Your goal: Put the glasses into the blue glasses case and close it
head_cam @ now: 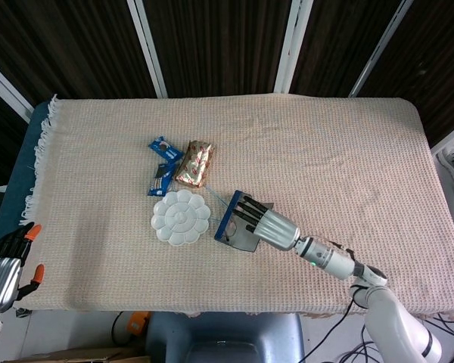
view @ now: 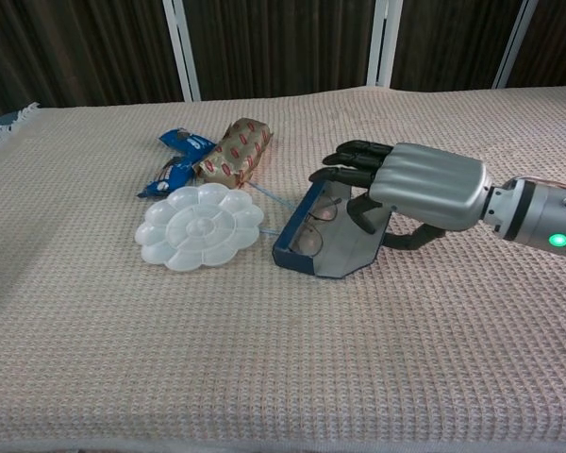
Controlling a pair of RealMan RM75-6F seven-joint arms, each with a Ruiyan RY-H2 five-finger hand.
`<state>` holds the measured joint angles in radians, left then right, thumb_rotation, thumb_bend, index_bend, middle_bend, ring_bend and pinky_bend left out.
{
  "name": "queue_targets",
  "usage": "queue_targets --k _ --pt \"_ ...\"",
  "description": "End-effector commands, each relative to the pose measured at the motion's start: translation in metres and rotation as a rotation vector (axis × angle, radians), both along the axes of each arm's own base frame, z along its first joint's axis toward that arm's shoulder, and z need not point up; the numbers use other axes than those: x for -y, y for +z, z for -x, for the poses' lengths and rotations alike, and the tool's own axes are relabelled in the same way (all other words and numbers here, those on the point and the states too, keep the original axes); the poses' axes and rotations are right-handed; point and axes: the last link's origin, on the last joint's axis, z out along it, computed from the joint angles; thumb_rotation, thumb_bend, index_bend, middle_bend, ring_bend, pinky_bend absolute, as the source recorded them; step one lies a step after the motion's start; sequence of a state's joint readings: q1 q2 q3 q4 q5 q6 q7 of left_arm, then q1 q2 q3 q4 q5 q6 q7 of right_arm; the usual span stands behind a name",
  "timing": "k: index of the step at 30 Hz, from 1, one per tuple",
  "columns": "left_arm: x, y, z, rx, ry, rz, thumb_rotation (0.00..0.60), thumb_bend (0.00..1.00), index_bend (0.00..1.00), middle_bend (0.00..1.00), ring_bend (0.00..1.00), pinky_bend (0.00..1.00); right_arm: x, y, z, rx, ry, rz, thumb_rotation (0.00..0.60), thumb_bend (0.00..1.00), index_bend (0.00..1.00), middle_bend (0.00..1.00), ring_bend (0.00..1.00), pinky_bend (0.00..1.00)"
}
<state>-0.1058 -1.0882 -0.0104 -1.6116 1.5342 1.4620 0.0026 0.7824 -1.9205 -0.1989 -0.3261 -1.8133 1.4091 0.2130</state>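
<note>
Blue glasses case (view: 325,236) lay open on the cloth-covered tabletop (head_cam: 348,136), slightly toward 5 o'clock from centre in the head view, with the glasses (view: 313,225) inside it, lenses visible against the grey lining. Right hand (view: 410,184) reached in from 4 o'clock; its dark fingers (view: 354,162) were extended side by side over the far edge of the case and the thumb lay down on the lining. Whether the fingers touched the rim could not be told. Left hand (head_cam: 7,253) sat off the tabletop at 8 o'clock, fingers extended and thumb spread apart, nothing in them. White flower-shaped palette (head_cam: 181,217) lay just beside the case at its 9 o'clock. Gold-and-red wrapped packet (head_cam: 195,162) and blue snack wrapper (head_cam: 163,162) lay at the palette's 12 o'clock; printing on both was too small to read.
</note>
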Motion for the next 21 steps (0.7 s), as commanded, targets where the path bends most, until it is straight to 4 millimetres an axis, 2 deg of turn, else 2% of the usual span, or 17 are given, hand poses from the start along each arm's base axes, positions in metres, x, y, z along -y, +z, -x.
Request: queue_targets --k 1,9,21 --pt "0.0 0.0 0.0 0.003 -0.001 -0.001 0.6 0.45 0.0 0.04 0.08 0.13 -0.015 0.009 0.017 -0.014 0.004 -0.001 0.6 0.55 0.82 0.19 0.03 0.08" --pt "0.001 0.001 -0.001 0.01 -0.009 0.001 0.6 0.45 0.0 0.04 0.08 0.13 -0.053 0.028 0.05 -0.021 -0.03 -0.005 0.6 0.55 0.82 0.19 0.03 0.08" --pt "0.003 0.001 -0.001 0.011 -0.01 0.003 0.6 0.45 0.0 0.04 0.08 0.13 -0.1 0.049 0.064 0.006 -0.054 -0.031 0.6 0.55 0.82 0.19 0.03 0.09"
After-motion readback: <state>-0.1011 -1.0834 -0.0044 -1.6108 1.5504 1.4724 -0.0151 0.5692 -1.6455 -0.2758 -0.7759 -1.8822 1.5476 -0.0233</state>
